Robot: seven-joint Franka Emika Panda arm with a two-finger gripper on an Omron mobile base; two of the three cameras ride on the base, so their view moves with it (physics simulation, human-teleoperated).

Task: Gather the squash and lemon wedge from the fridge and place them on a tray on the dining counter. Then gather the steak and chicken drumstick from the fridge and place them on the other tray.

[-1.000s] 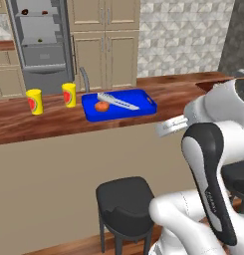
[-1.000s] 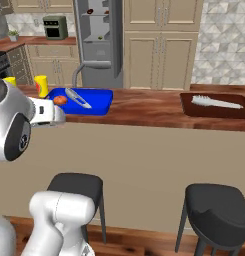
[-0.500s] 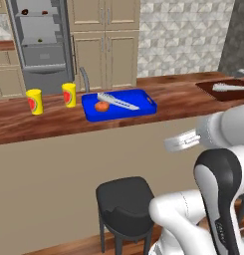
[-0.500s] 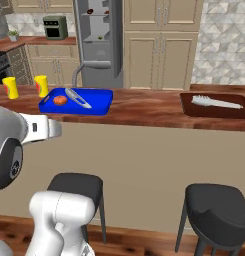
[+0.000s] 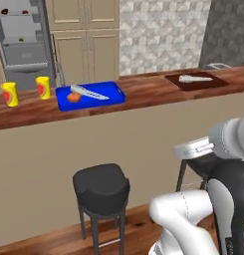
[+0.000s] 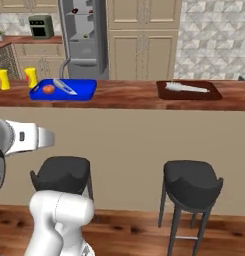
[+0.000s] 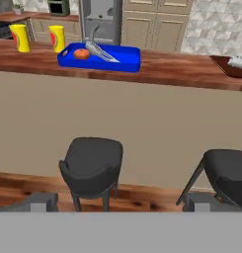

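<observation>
So the whole picture has slid since a moment ago. That's the base driving, not the stuff moving. The bright blue shallow rectangular tray [image 5: 111,94] sits further left in the left base view than it did, and the dark brown shallow rectangular tray [image 5: 193,85] has come well into that view.

Everything below is placed off the blue tray [image 6: 86,90]. It lies flat on the long reddish-brown wood-grain bench [image 5: 148,92]. Inside it, at its left end, sits a small round orange-red thing [image 5: 73,97], and a pale grey elongated item [image 5: 91,92] lies at a slant just beside that. I can't tell what either one really is.

Two yellow cylindrical canisters with red labels [image 5: 10,94] stand on the bench just left of the blue tray. The brown tray [image 6: 194,96] is well apart from it, off to the right on the same bench, with a whitish long thing [image 6: 186,88] lying in it.

Behind the blue tray stands the tall plain grey fridge [image 5: 24,50], and its inside shelves are showing. Below and in front of the tray, black padded stools [image 6: 191,182] stand on the wooden floor.

In the hand view the tool [image 7: 117,203] hangs low, well short of the blue tray [image 7: 125,59]. Its fingertips [image 7: 41,201] are spread wide with nothing between them.
</observation>
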